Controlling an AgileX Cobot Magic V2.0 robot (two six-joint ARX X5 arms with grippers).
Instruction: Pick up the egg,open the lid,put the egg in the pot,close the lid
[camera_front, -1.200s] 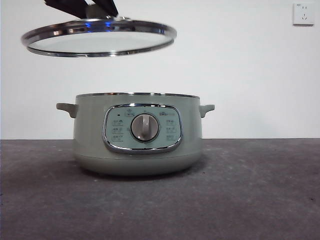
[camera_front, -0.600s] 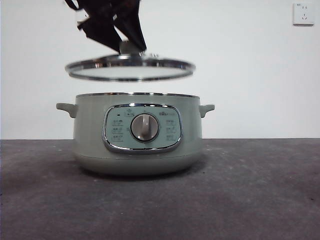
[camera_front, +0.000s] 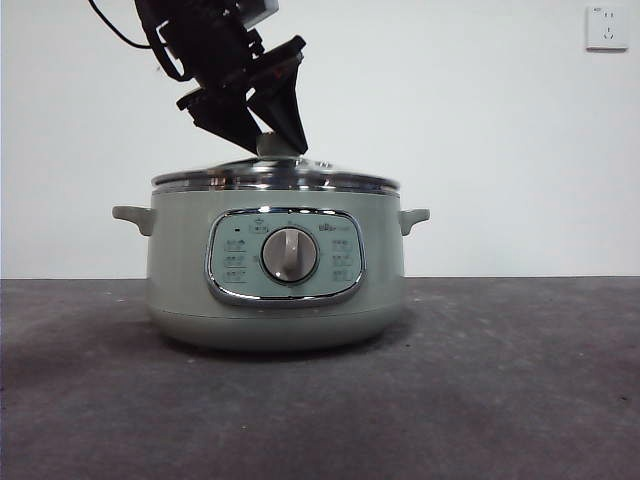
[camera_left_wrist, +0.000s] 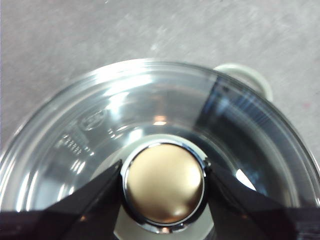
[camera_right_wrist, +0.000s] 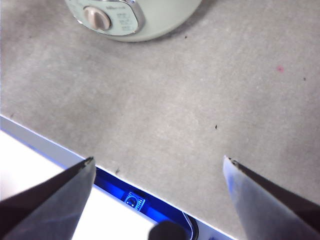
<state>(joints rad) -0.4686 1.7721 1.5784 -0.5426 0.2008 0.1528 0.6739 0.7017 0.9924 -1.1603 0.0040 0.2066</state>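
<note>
The sage-green pot stands on the dark table, its control panel and grey dial facing the front view. The glass lid with its steel rim rests on the pot's rim. My left gripper comes down from the upper left and is shut on the lid's knob; in the left wrist view the jaws press the knob from both sides over the glass of the lid. The egg is hidden. My right gripper is open and empty, away from the pot, near the table's edge.
A white wall socket sits on the wall at the upper right. A pot handle shows beyond the lid. A white surface with a blue-lit strip lies along the table's edge under the right gripper.
The left gripper has carried the lid from high at the left to over the pot and down onto its rim.
</note>
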